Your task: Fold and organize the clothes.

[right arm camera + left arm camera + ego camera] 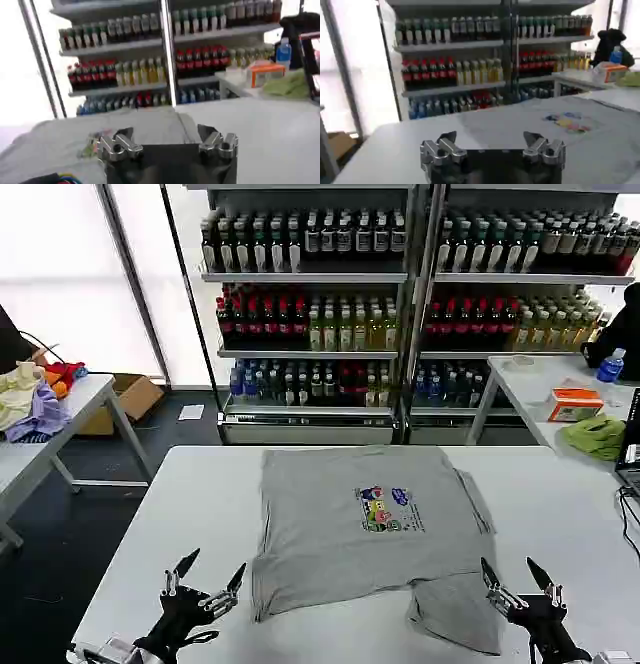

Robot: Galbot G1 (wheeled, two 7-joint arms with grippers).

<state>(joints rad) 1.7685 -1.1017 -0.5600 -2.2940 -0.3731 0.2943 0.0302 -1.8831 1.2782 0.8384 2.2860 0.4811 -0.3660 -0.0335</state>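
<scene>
Two grippers are hovering at the near edge of the white table (180,494), the left gripper (207,576) and the right gripper (520,580), both with fingers spread wide and holding nothing. Between and just beyond them the grey shirt (340,534) is lying flat, print (385,509) up, its long axis running away from the robot and its near hem closest to the right gripper, so that arm is probably better placed to start a fold. Farther back, shelves of bottles (400,294) are lining the wall.

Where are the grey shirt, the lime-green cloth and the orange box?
grey shirt (330,534): head view, plain chest fabric.
lime-green cloth (592,436): head view, middle of the bundle.
orange box (574,405): head view, its front face.
</scene>
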